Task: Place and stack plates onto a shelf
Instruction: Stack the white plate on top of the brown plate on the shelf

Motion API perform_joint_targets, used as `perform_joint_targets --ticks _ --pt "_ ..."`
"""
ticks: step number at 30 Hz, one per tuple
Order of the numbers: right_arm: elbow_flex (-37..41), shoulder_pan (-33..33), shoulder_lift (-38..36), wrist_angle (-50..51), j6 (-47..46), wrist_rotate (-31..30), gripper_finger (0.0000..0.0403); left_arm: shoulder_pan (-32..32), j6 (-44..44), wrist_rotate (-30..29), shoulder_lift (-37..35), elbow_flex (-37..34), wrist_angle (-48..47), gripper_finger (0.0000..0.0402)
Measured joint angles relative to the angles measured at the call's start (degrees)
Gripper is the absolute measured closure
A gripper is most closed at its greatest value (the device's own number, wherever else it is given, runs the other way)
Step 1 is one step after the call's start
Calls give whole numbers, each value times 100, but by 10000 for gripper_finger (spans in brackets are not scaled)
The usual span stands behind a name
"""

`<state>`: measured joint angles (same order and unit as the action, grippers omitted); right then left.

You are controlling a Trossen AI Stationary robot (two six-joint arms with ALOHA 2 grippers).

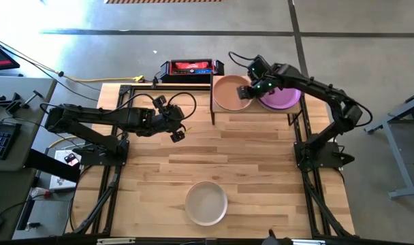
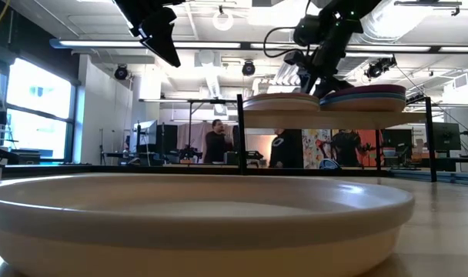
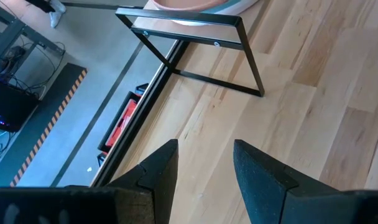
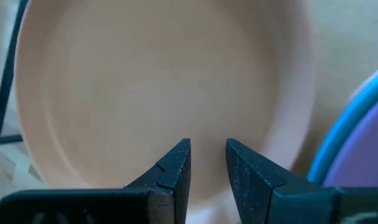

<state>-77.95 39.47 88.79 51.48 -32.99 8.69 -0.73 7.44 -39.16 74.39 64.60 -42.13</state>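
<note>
The shelf [image 1: 256, 111] stands at the table's far edge and carries two stacks of plates. A peach plate [image 1: 229, 94] tops the left stack and a purple plate [image 1: 285, 99] tops the right one, with a blue rim [image 4: 339, 134] showing under the purple. An off-white plate [image 1: 206, 203] rests flat on the table near its near edge and fills the low view [image 2: 195, 215]. My right gripper [image 1: 248, 91] hovers over the peach plate's right side [image 4: 164, 87], fingers slightly open with nothing between them. My left gripper [image 1: 178, 133] is open above the table, left of the shelf.
A black and red box [image 1: 191, 68] sits beyond the table's far edge, left of the shelf. The shelf's thin black legs [image 3: 195, 37] stand on the tabletop ahead of my left gripper. People stand in the room beyond [image 2: 215, 142]. Bare wood lies between the shelf and the off-white plate.
</note>
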Motion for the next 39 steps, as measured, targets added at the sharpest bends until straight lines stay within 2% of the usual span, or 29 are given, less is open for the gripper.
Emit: perform_joint_targets --ticks 11,17,21,27,30,39 --pt "-1 214 0 28 72 -204 306 1 -2 2 0 0 -2 259" --pt "-2 218 4 -316 188 203 306 2 61 102 0 0 -2 259" --pt "0 179 -62 -578 195 799 306 0 314 869 0 0 -4 259" --pt "0 -121 -400 -671 215 1562 306 -69 1065 2372 167 -4 -12 259" --pt "-2 -373 -619 -671 237 1675 306 -155 1545 2909 398 -4 -6 259" --pt "0 -885 -1049 -634 240 1661 306 -405 2294 3810 1407 -7 18 259"
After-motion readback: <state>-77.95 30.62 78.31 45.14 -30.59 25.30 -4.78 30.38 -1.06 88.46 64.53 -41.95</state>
